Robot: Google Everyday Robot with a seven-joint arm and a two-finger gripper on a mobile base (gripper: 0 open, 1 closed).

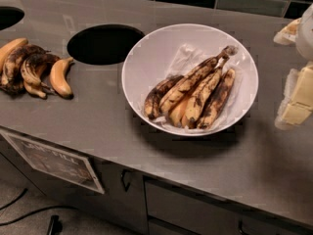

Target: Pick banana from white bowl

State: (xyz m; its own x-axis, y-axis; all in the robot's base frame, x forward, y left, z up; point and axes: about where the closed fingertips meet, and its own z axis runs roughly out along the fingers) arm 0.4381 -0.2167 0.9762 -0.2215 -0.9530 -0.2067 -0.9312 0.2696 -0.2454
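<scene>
A large white bowl [146,53] stands on the grey counter, lined with crinkled whitish paper [183,58]. Several overripe bananas lie in it. The banana [191,82] is the longest and slimmest one, yellow with brown-black blotches, lying diagonally on top with its dark stem tip [227,50] pointing up right. A shorter, almost black banana [157,94] lies at its left. My gripper [292,67] is at the right edge of the view, right of the bowl and clear of it. Its cream fingers [296,102] stand apart and hold nothing.
A round hole [105,44] is cut in the counter left of the bowl, and another [7,16] at the far left. A bunch of dark bananas [27,67] and an orange-yellow banana [59,77] lie at left. The counter's front edge [146,173] runs below, with drawers under it.
</scene>
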